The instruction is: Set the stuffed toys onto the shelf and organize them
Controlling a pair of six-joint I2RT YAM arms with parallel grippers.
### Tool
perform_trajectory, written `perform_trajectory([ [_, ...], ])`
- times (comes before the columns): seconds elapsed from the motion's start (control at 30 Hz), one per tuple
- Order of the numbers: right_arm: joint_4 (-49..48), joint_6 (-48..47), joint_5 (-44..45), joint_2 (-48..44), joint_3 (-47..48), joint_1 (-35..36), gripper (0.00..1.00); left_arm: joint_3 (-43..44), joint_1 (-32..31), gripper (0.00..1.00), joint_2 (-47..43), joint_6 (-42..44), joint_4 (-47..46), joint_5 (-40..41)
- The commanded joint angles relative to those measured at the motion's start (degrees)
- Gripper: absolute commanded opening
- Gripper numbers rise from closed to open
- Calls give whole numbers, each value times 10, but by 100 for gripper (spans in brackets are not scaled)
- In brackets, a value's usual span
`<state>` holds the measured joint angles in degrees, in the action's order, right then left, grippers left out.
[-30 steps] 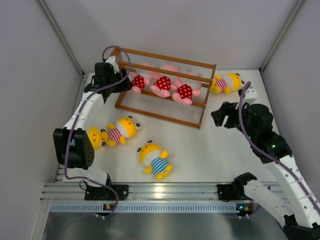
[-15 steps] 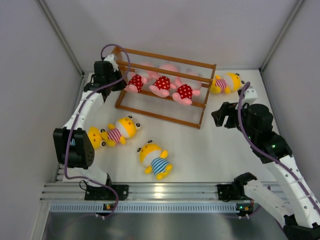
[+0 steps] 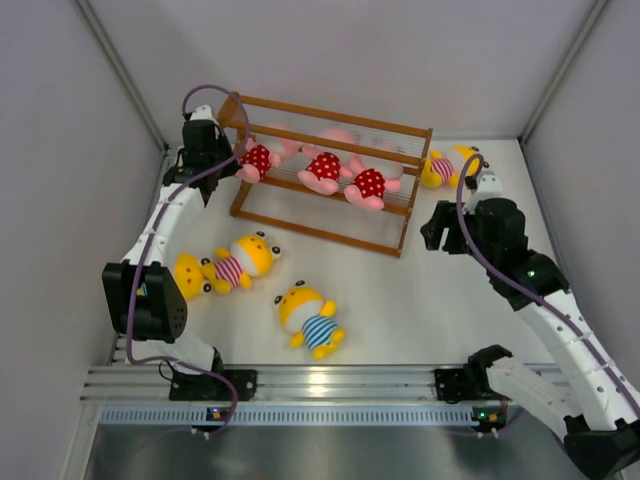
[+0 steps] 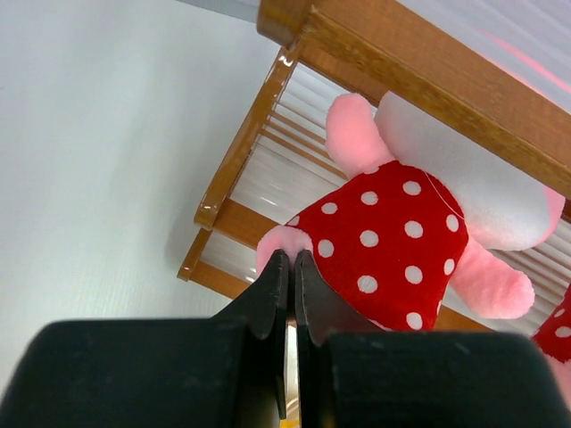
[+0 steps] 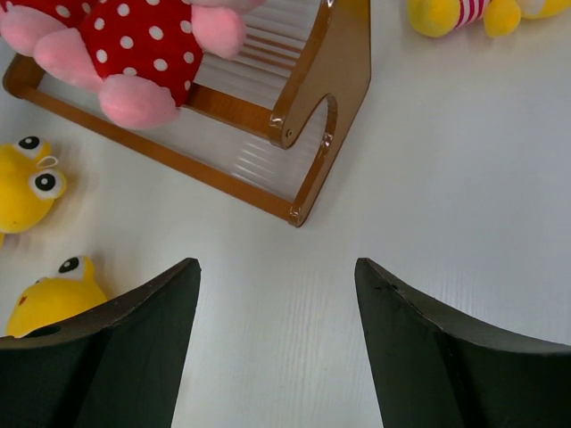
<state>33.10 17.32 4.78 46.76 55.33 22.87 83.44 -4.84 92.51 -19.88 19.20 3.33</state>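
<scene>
The left gripper (image 4: 287, 263) is clenched on one foot of the leftmost pink toy (image 4: 393, 236), which lies at the left end of the shelf (image 3: 335, 114) (which tier is hard to tell). A second pink toy (image 3: 325, 168) and a third pink toy (image 3: 370, 185) lie beside it. The right gripper (image 5: 277, 267) is released over the bench (image 3: 420, 300), grasping nothing. A blue-striped toy (image 3: 312, 322) and a pink-striped toy (image 3: 245, 262) lie on the bench before the shelf.

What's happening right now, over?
Left gripper shut on pink toy, at shelf. Right gripper open, empty. Yellow toys lie on table. Nothing blocking.
</scene>
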Motion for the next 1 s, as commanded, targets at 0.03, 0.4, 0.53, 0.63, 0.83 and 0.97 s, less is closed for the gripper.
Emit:
perform_trajectory([
  [0.03,11,30,20,16,25,2,71,3,7,0,-25,-39,-36,26],
  [0.4,10,39,12,17,20,-7,71,30,10,0,15,-91,-40,-13],
  [0.53,8,39,14,17,21,-10,71,18,10,0,0,-125,-41,11],
  [0.63,8,38,12,16,21,-10,71,23,19,0,-5,-125,-40,21],
  [0.83,7,37,12,14,18,-12,71,12,38,0,-15,-139,-40,15],
  [0.97,7,36,13,10,17,-13,71,4,41,0,-15,-137,-42,0],
])
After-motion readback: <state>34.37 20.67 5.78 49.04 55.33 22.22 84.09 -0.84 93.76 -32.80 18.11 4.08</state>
